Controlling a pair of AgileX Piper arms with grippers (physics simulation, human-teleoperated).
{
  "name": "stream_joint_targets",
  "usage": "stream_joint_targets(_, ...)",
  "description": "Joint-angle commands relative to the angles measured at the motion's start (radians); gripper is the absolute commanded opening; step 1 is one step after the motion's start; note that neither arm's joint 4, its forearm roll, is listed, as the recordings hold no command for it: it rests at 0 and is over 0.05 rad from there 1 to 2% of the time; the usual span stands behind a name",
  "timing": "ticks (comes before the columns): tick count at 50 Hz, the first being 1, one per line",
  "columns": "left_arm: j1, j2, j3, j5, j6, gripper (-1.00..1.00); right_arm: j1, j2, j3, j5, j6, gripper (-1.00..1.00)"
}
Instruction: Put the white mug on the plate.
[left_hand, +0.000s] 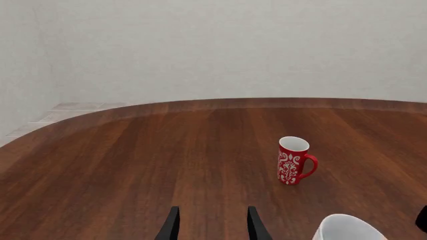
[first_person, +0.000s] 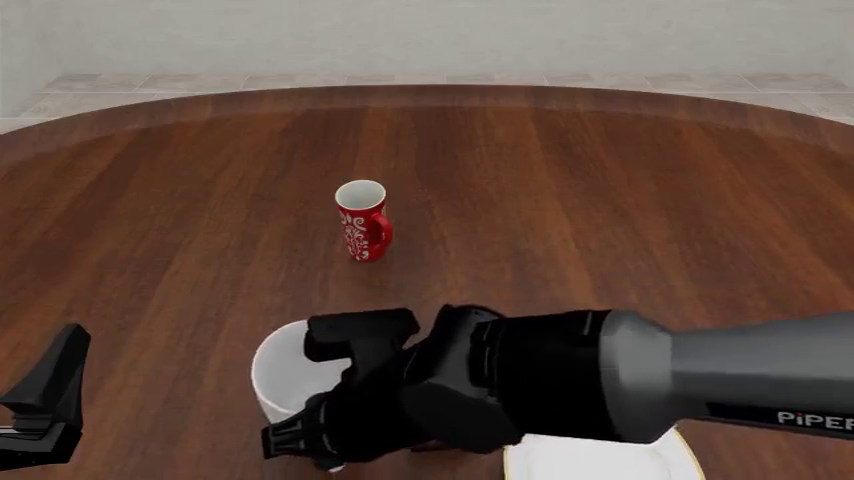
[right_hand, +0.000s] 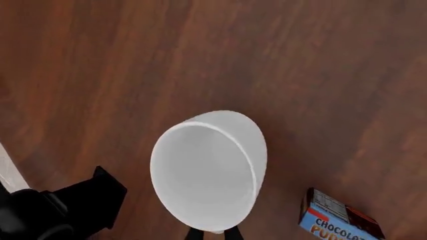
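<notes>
Dark wooden bench, rounded far edge, pale wall behind. The white mug sits near the front edge of the bench, left of centre in the front view, largely covered there by the right arm, which reaches across from the right and ends over it. In the right wrist view the mug is seen from above, wide mouth open to the camera, interior bare; two dark fingertips show at the rim on the camera's side, close together, and appear to pinch the mug's wall, so the right jaws look clenched on the mug rim, though the contact itself lies at the frame edge. Whether the mug is on the bench or lifted: cannot tell. The plate, white with a thin yellow rim, lies at the front edge just right of the mug, only its far edge hidden under the arm; the mug is beside it. The red mug with white pattern stands upright farther back, well apart from the white mug, handle toward the right in the front view. Left gripper hangs at the left front, its jaws released with bare bench between them, holding nothing. A chocolate pudding box lies on the bench near the white mug in the right wrist view.
</notes>
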Motion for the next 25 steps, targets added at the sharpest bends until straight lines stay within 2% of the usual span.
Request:
stream_joint_targets(1,0.0,0.002,0.001,-0.002,0.0,1.0,-0.015,-0.096,0.008,0.05,-0.022,-1.0)
stream_joint_targets(25,-0.001,0.002,0.001,-0.003,0.0,1.0,-0.069,-0.324,0.093,0.145,-0.054,-1.0)
